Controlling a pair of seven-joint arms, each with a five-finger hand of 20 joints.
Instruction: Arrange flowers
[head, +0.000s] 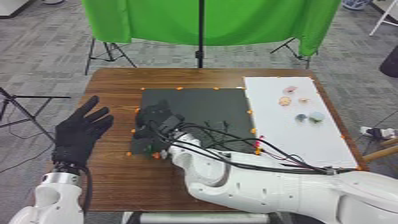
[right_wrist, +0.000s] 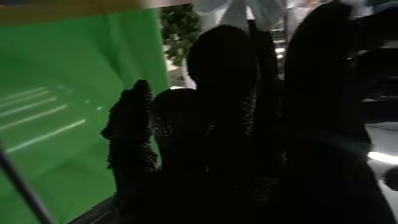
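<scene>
Pointing away from the robot over the left edge of the brown wooden table (head: 115, 185), the left hand (head: 78, 132) has its fingers straight and slightly apart. To its right, a dark square mat (head: 200, 100) lies on the table, dotted with orange marks round its border. Near the mat's near left corner sit small red and green pieces (head: 157, 155), too small to identify. The right hand (head: 158, 116) is over the mat's left part, its arm crossing from the right with black cables (head: 293, 171) along it. In the right wrist view its fingers (right_wrist: 222, 65) are fairly straight, with narrow gaps between them; whether they hold anything, I cannot tell. Behind the table, a green cloth (head: 258, 22) hangs with a black pole (head: 201, 30) in front. Right of the mat, on a white sheet (head: 275, 117), lie small flower-like pieces: a peach one (head: 284, 101), a pink one (head: 290, 90) just beyond it, a blue-grey one (head: 301, 117), a smaller pale peach one (head: 303, 100), and a pale blue-green one (head: 316, 116) beside the blue-grey one.
</scene>
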